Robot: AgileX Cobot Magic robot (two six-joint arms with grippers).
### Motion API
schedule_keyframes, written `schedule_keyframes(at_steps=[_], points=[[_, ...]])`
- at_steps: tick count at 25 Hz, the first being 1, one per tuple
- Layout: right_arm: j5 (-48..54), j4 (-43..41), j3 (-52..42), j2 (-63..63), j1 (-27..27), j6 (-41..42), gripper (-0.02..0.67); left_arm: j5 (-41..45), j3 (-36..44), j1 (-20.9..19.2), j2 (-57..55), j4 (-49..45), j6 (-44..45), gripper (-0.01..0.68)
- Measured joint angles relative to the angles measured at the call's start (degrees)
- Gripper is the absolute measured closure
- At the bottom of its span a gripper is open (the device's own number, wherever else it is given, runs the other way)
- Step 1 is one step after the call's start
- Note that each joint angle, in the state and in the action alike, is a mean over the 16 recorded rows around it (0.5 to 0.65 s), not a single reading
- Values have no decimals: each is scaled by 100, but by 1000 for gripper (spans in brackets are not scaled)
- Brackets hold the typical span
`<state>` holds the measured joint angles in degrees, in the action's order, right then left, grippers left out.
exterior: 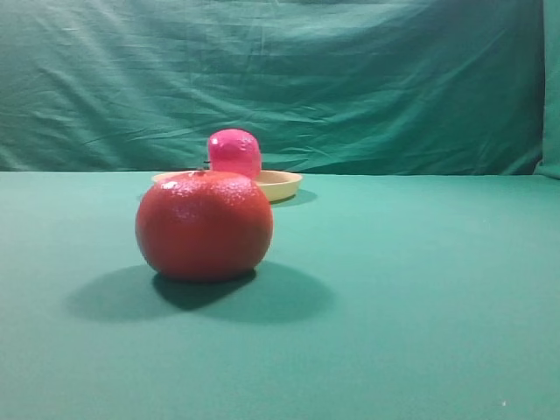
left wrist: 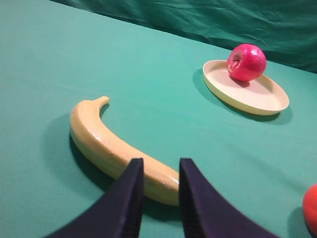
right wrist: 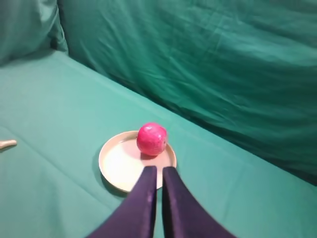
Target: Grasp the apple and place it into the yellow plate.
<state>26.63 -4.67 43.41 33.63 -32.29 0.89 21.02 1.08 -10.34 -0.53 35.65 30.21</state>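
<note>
The glossy pink-red apple (exterior: pixel 234 153) (left wrist: pixel 246 62) (right wrist: pixel 151 139) rests inside the yellow plate (exterior: pixel 280 185) (left wrist: pixel 262 96) (right wrist: pixel 116 166), at its far rim, with nothing touching it. My right gripper (right wrist: pixel 159 171) is slightly open and empty, and hovers above the plate's near edge, short of the apple. My left gripper (left wrist: pixel 161 166) stands slightly open with nothing between its fingers, low over the cloth, far from the plate. Neither gripper shows in the exterior high view.
A large orange-red pebbly fruit (exterior: pixel 204 225) (left wrist: pixel 311 208) sits in front of the plate. A yellow banana (left wrist: pixel 99 139) lies just beyond the left fingertips, and its tip (right wrist: pixel 6 144) shows at the left edge of the right wrist view. Green cloth covers the table and backdrop.
</note>
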Motion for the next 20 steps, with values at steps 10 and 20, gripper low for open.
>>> schedule_keyframes(at_steps=[10, 20], points=[[533, -49, -1196, -1296, 0, -88, 649, 0, 0, 0, 0, 0, 0, 516], [267, -38, -2294, -1745, 224, -128, 649, 0, 0, 0, 0, 0, 0, 516]])
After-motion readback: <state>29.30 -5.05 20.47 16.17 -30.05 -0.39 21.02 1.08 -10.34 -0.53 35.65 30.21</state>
